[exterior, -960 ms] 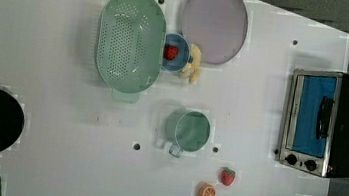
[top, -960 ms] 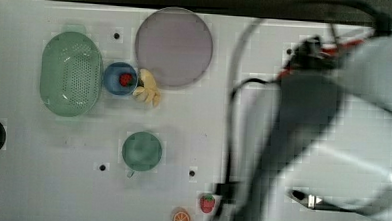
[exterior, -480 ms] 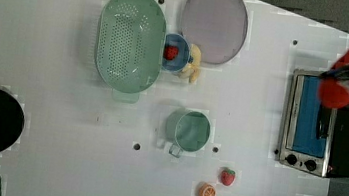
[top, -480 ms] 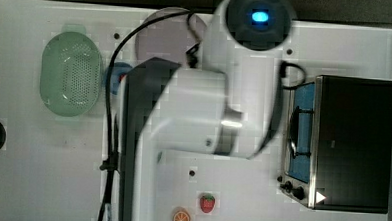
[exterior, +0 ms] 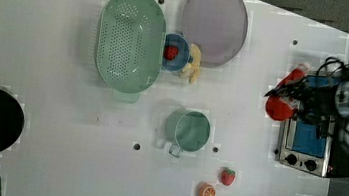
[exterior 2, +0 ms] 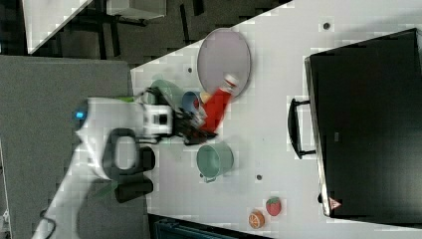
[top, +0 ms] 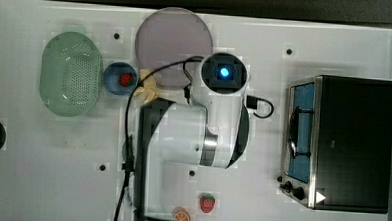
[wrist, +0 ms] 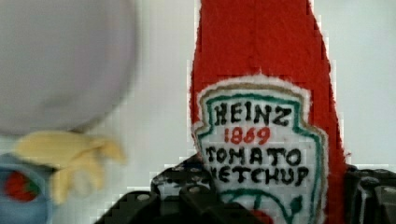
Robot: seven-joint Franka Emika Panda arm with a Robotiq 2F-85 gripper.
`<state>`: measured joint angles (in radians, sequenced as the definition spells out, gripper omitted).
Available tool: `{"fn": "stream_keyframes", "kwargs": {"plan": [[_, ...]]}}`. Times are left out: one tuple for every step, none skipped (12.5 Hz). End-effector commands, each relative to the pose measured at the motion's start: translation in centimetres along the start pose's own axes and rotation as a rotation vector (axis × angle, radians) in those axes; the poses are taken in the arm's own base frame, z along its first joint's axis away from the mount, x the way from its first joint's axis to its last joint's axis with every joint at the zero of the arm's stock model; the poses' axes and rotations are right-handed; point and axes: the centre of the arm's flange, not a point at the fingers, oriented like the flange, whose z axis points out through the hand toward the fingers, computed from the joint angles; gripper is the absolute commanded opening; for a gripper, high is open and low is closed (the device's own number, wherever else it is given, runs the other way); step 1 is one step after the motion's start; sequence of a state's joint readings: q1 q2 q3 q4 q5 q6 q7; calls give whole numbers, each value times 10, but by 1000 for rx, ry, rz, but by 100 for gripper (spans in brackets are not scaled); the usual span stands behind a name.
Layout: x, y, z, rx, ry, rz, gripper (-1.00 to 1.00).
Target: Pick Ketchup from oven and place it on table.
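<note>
The Ketchup [wrist: 261, 116], a red bottle with a white label, sits between my gripper's [wrist: 271, 200] dark fingers [wrist: 187, 198], which are shut on its lower body. In the left view the Ketchup [exterior: 283, 99] hangs tilted just off the oven's [exterior: 307, 149] front corner, with the gripper [exterior: 306, 99] behind it. The right view puts the Ketchup [exterior 2: 216, 107] above the white table [exterior 2: 268, 149], its white cap toward the lilac plate, held by the gripper [exterior 2: 196, 124]. The oven [top: 350, 142] stands at the top view's right.
A lilac plate [top: 174, 44], a green colander [top: 70, 72], a blue bowl [top: 118, 79] holding a strawberry and a banana [top: 147, 86] lie on the table [top: 267, 38]. A green cup [exterior: 188, 130], a strawberry [exterior: 227, 176] and an orange slice [exterior: 207, 191] sit nearer the left view's bottom edge.
The arm has swung from over the oven toward the table's middle in the top view, carrying the Ketchup. In the left view the bottle has moved left, off the oven.
</note>
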<state>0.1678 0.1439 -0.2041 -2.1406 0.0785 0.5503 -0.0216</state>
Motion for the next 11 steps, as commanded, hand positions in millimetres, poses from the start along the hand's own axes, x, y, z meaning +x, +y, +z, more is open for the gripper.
{"fn": "stream_keyframes", "kwargs": {"plan": [[12, 20, 31, 40, 55, 49, 29], [12, 19, 49, 42, 68, 48, 29], [12, 17, 65, 38, 75, 44, 29], [11, 13, 81, 28, 76, 36, 29], [10, 10, 96, 14, 71, 29, 29], [8, 8, 108, 1, 65, 24, 34], [8, 6, 118, -8, 62, 20, 53], [8, 5, 124, -11, 63, 19, 75], [9, 5, 126, -7, 68, 19, 97], [10, 3, 118, 5, 77, 19, 100], [11, -1, 102, 30, 94, 17, 100]]}}
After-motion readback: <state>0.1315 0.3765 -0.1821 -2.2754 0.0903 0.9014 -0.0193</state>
